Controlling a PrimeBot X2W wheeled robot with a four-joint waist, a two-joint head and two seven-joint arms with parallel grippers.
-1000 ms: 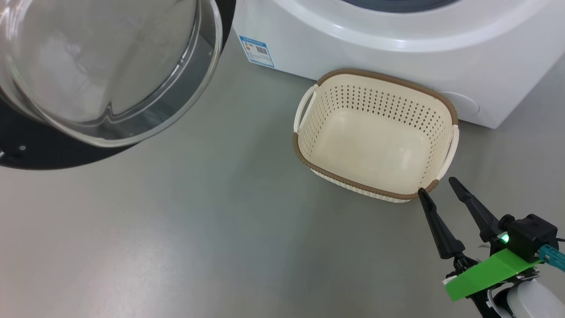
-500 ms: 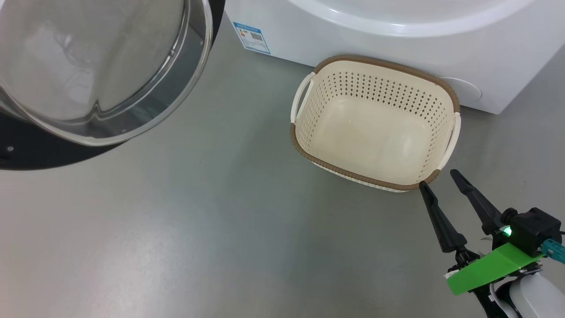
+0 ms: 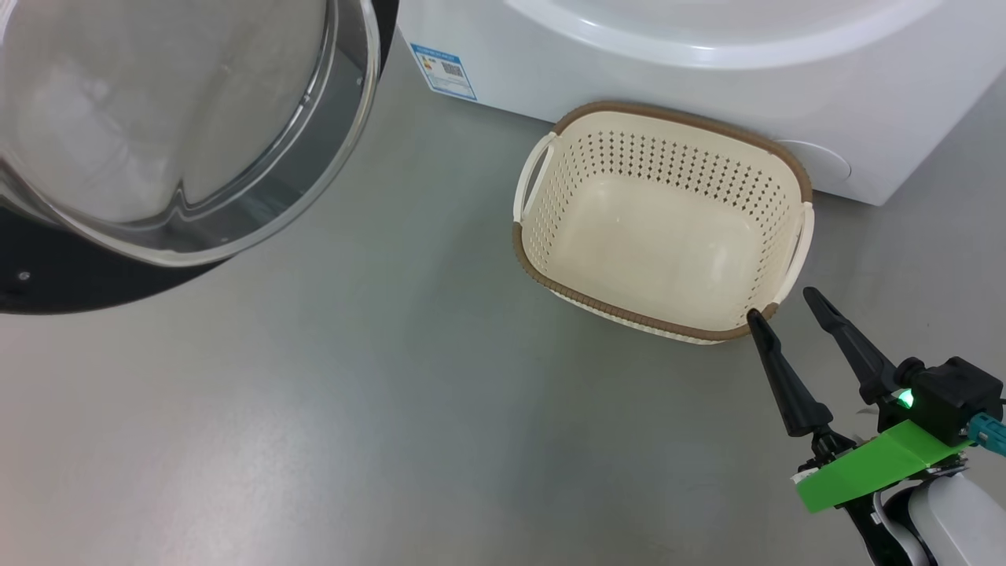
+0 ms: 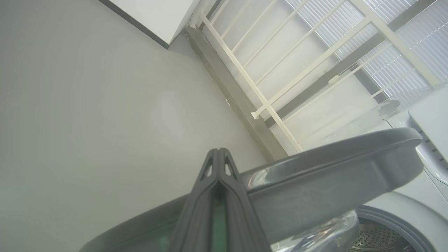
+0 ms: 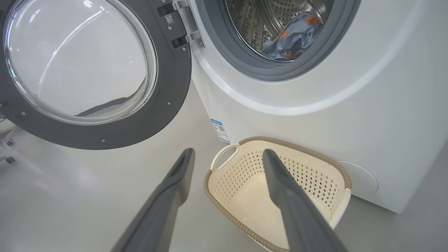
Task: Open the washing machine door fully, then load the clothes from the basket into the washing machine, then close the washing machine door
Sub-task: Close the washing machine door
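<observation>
The blue printed fabric clothes [image 5: 293, 36] are lying in the big white front-loading washing machine [image 5: 315, 115], its black-rimmed round glass door [image 5: 173, 91] hanging open. The cream perforated plastic basket [image 3: 668, 161] is sitting against it, unmoved. The right gripper [image 3: 781, 303] is still hovering spread apart at the basket's corner. The left gripper [image 4: 218, 154] is pressed together.

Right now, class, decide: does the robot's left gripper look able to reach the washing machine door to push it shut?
Probably yes: the left gripper, fingers together, sits right by the washing machine door at its rim, with nothing between them.
</observation>
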